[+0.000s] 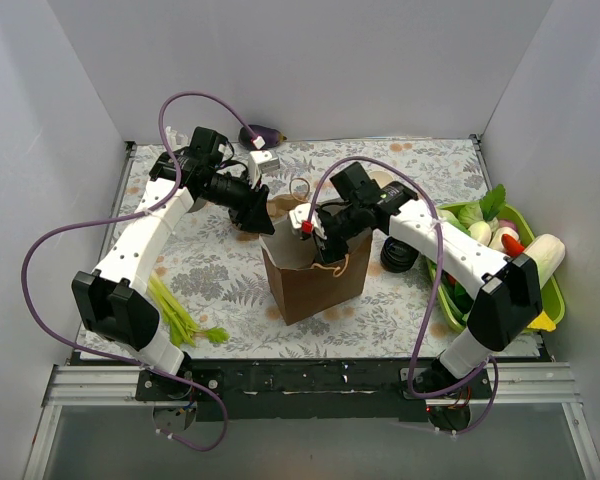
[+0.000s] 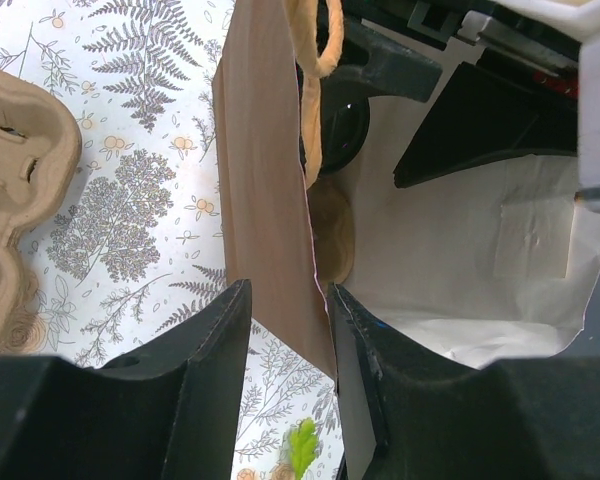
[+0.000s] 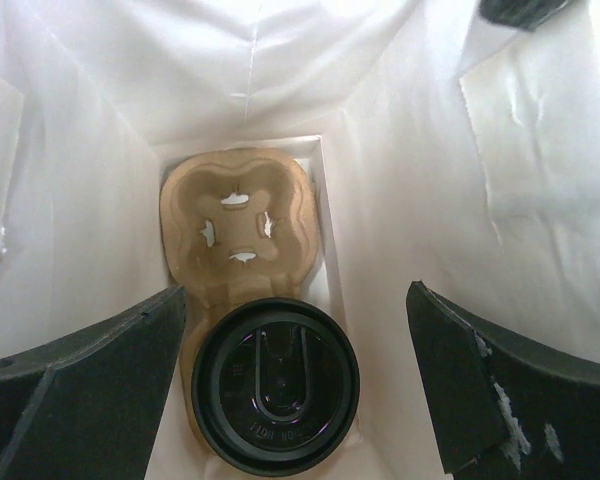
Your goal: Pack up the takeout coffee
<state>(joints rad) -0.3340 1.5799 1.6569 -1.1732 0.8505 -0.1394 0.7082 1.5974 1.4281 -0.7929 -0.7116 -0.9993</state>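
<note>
From my right wrist view, the takeout coffee (image 3: 275, 385) sits at the bottom of the brown paper bag (image 1: 315, 280), its black lid facing up at me. It rests in the near pocket of a pulp cup carrier (image 3: 238, 230) lying flat on the bag's floor; the far pocket is empty. I read the carrier as the reason the cup stands upright and won't slide around once the bag is lifted.

My right hand (image 3: 295, 375) is inside the bag mouth, directly above the cup, with its fingers (image 3: 90, 370) spread wide on either side of the lid and touching nothing. It is released, so I judge the cup has been set down and the placing step is essentially done.

My left hand (image 2: 285, 350) is clenched on the bag's side wall near the rim, one finger outside and one inside the white lining. That pinch seems meant to keep the mouth open and the bag steady while the other arm works inside. A twisted paper handle (image 2: 315, 40) hangs at the rim just beyond it.

Outside the bag on the table (image 1: 210, 270), I see a second carrier (image 2: 15, 200) to the left, some green stalks (image 1: 180, 315) near the left arm's base, and a green tray of vegetables (image 1: 550, 300) at the right edge.
</note>
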